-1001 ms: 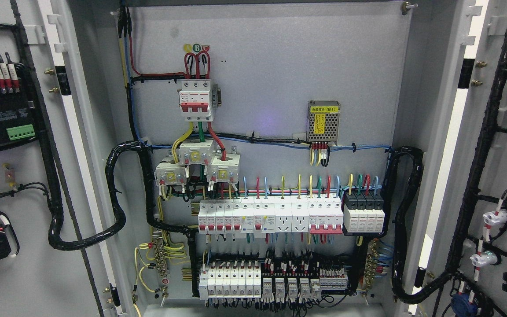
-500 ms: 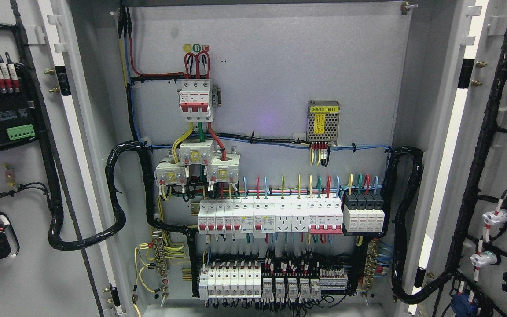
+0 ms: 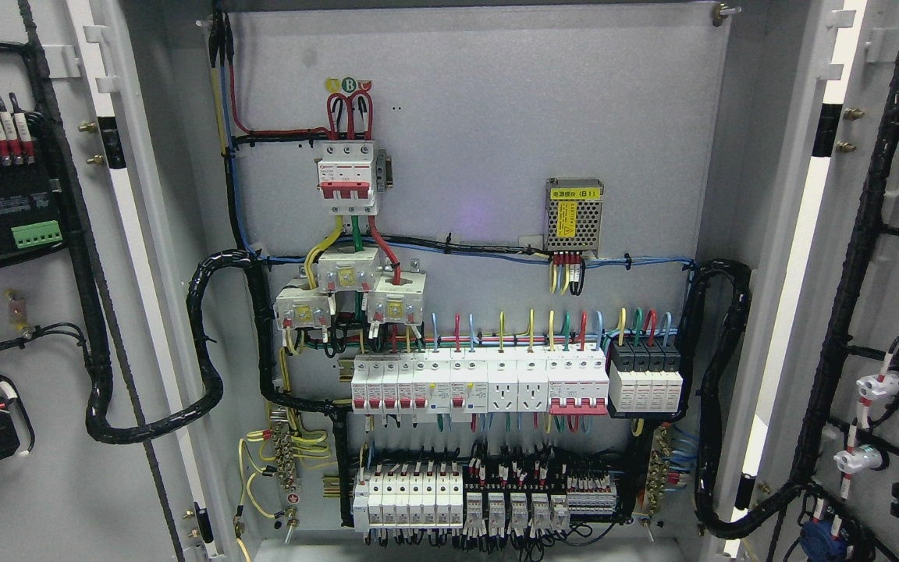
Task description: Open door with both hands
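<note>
A grey electrical cabinet fills the head view with both doors swung wide. The left door [image 3: 36,484] shows its inner face at the picture's left, carrying black terminal blocks and a black cable loom. The right door [image 3: 886,265] stands at the picture's right, its inner face wired with black cables and white and red fittings. Between them the back panel [image 3: 496,117] is fully exposed. Neither of my hands nor either arm shows anywhere in the picture.
On the panel sit a red-and-white main breaker [image 3: 349,178], a small metal power supply [image 3: 573,216], a row of white breakers [image 3: 481,385] and lower relays [image 3: 488,503]. Thick black cable looms [image 3: 207,351] curve from the panel toward each door.
</note>
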Controlling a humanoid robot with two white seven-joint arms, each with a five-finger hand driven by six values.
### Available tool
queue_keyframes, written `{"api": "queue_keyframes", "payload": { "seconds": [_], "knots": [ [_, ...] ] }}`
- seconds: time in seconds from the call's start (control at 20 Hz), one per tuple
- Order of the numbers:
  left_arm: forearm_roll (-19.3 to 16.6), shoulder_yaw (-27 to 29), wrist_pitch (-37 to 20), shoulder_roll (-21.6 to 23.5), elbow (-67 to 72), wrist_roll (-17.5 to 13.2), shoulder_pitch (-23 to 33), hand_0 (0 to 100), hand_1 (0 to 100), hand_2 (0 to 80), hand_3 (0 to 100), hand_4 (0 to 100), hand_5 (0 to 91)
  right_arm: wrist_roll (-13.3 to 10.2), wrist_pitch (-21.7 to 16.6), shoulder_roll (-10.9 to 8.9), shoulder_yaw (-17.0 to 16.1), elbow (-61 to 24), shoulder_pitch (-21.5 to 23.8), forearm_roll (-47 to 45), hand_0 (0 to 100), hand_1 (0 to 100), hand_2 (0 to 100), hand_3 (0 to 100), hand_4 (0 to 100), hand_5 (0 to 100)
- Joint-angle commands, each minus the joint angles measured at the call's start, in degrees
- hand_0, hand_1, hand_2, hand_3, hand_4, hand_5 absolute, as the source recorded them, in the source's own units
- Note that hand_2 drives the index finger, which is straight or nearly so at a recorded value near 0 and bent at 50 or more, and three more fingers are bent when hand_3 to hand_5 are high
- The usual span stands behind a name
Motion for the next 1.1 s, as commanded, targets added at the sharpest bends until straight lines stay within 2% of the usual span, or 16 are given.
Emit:
{"api": "queue_keyframes", "payload": {
  "seconds": [0.0,0.2,0.45,0.65,0.8,1.05],
  "knots": [
    [-0.3,-0.2,5.4,-3.1,12.6,0.4,-1.8,0,0,0.0,0,3,0.0,-4.5,6.1,5.29,0.0,16.1,-5.4,6.4,0,0,0,0,0,0],
    [-0.3,0.1,10.5,-3.0,12.8,0.4,-2.9,0,0,0.0,0,3,0.0,-7.1,10.6,6.87,0.2,20.4,-8.2,12.7,0,0,0,0,0,0],
    [-0.3,0.9,14.5,-2.9,13.9,0.4,-4.8,0,0,0.0,0,3,0.0,-10.8,18.0,7.14,0.0,22.4,-11.2,16.2,0,0,0,0,0,0],
    [-0.3,1.5,16.1,-3.0,16.5,0.4,-7.4,0,0,0.0,0,3,0.0,-11.8,23.3,7.31,0.4,22.5,-11.3,16.5,0,0,0,0,0,0],
    [-0.3,1.5,16.1,-3.0,16.9,0.8,-7.8,0,0,0.0,0,3,0.0,-13.2,23.4,8.19,0.2,22.5,-12.0,17.5,0,0,0,0,0,0],
    [-0.3,1.5,16.0,-3.0,16.9,0.9,-7.8,0,0,0.0,0,3,0.0,-13.2,23.3,8.46,-0.1,22.5,-12.1,17.6,0,0,0,0,0,0]
  ]
}}
